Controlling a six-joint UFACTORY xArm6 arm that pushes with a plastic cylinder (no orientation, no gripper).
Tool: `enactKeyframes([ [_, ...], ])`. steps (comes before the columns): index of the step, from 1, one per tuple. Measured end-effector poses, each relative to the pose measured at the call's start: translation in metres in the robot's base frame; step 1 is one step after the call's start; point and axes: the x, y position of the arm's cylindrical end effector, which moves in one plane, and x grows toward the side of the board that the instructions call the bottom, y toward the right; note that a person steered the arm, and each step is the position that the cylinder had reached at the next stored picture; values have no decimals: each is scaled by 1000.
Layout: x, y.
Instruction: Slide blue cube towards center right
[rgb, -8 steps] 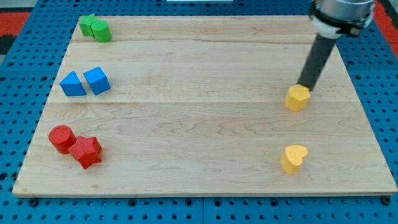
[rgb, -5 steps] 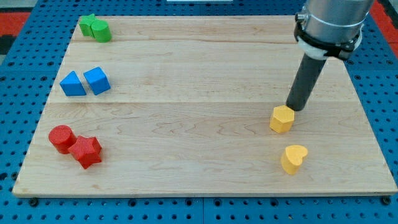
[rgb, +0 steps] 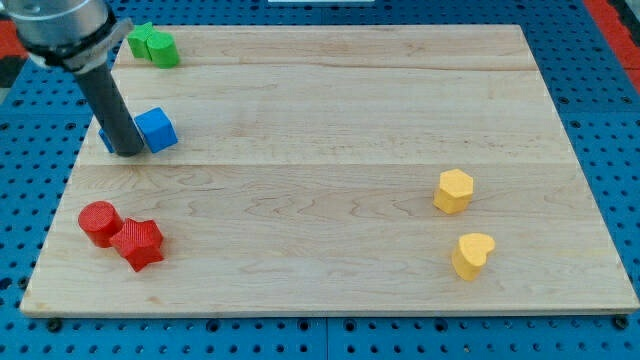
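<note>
The blue cube (rgb: 156, 129) sits at the view's left, above the board's middle height. My tip (rgb: 128, 151) rests just left of the cube, touching or nearly touching its lower left side. The rod covers most of a second blue block (rgb: 104, 139), whose shape cannot be made out now.
Two green blocks (rgb: 153, 44) sit at the top left. A red cylinder (rgb: 99, 222) and a red star-like block (rgb: 138, 243) sit at the lower left. A yellow hexagonal block (rgb: 454, 190) and a yellow heart (rgb: 472, 255) sit at the right. The wooden board (rgb: 320, 110) lies on blue pegboard.
My tip pushed the yellow hexagonal block down and left, then swept across the board from the right side to the blue blocks at the left. The blue cube has not visibly moved.
</note>
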Motion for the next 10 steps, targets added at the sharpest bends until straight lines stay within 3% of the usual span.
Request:
enactKeyframes([
  [2,-14,51],
  [3,-21,11],
  [4,-56,83],
  [5,-39,157],
  [6,-23,113],
  [7,-9,124],
  [8,21,175],
  [9,5,222],
  [10,-11,124],
])
